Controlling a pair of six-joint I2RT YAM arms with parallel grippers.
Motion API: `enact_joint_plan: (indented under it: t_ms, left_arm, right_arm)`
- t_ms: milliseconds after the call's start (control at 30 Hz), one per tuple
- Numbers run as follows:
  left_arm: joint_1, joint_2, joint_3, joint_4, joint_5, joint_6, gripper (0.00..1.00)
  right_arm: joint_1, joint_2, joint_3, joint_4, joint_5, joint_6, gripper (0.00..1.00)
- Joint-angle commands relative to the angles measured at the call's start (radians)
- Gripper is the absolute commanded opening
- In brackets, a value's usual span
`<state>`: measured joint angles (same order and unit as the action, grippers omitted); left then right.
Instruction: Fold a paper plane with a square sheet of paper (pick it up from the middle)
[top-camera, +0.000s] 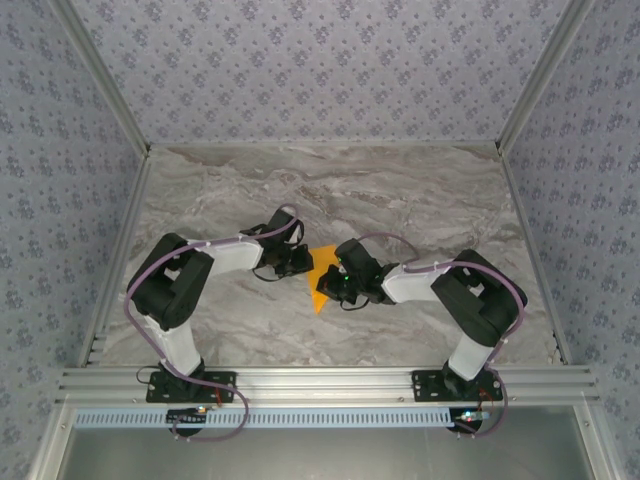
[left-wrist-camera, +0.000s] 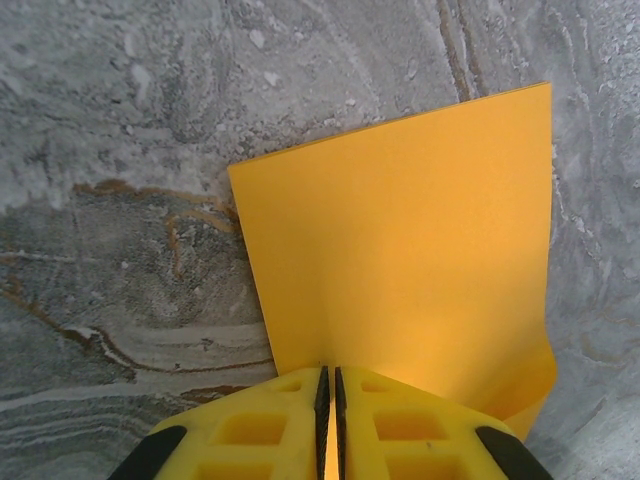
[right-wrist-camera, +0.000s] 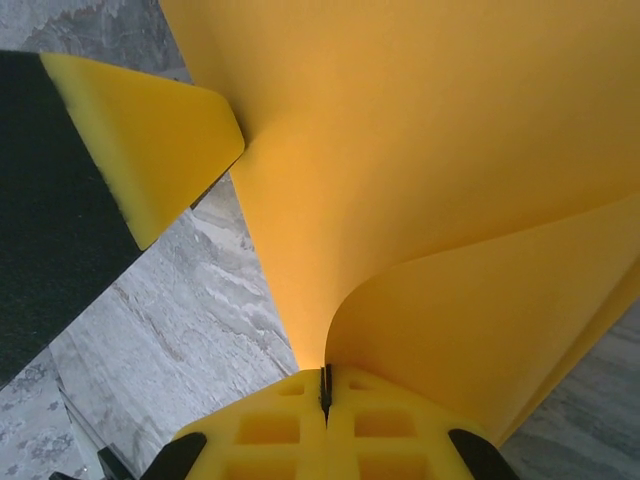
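The square sheet of paper (top-camera: 322, 277), bright orange, lies under my two grippers on the middle of the table. My left gripper (left-wrist-camera: 329, 372) is shut on one edge of it, and the sheet (left-wrist-camera: 400, 240) spreads flat ahead of its fingers. Further along the same edge my right gripper (right-wrist-camera: 323, 374) is shut on the paper (right-wrist-camera: 430, 170), which curls up and over in a soft bend beside the jaws. In the top view the left gripper (top-camera: 298, 262) and right gripper (top-camera: 337, 282) almost meet. A left finger (right-wrist-camera: 150, 130) shows in the right wrist view. A paper plane is out of view.
The grey marbled table (top-camera: 400, 190) runs back to patterned walls (top-camera: 320, 60) on three sides. An aluminium rail (top-camera: 320, 382) with both arm bases lines the near edge.
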<state>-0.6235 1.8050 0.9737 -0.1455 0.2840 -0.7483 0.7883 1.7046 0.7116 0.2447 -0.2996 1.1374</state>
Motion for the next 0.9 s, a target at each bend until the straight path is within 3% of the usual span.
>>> enact_joint_plan:
  t_ms: [0,867]
  left_arm:
    - [-0.007,0.028,0.008,-0.04,0.01,0.018,0.15]
    - [-0.008,0.033,0.003,-0.039,0.015,0.02,0.14]
  right_arm:
    - [0.005,0.015,0.017,0.006,0.045,0.009,0.01]
    - [0.0,0.044,0.022,0.028,0.045,-0.008,0.01]
